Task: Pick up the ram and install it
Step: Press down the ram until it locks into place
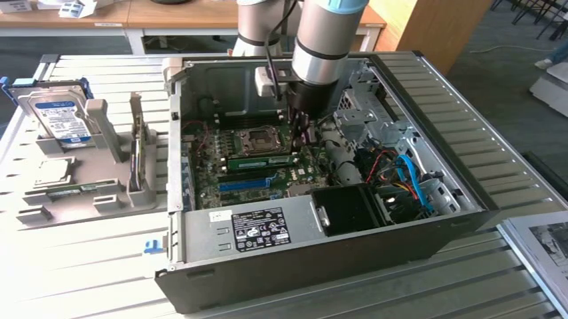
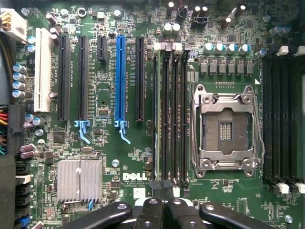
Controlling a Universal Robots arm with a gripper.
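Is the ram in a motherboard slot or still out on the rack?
In. The ram stands on edge in a motherboard slot beside the CPU socket, under the end effector.

Beyond the claw stand wooden desks [image 1: 177, 16] on white legs. Grey carpet [image 1: 497, 73] lies further off beside it.

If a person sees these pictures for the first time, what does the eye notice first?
First, the open computer case with the robot arm reaching down into it, and the ram standing in a slot on the motherboard. In the wrist view, the bright blue slot and the empty processor socket stand out.
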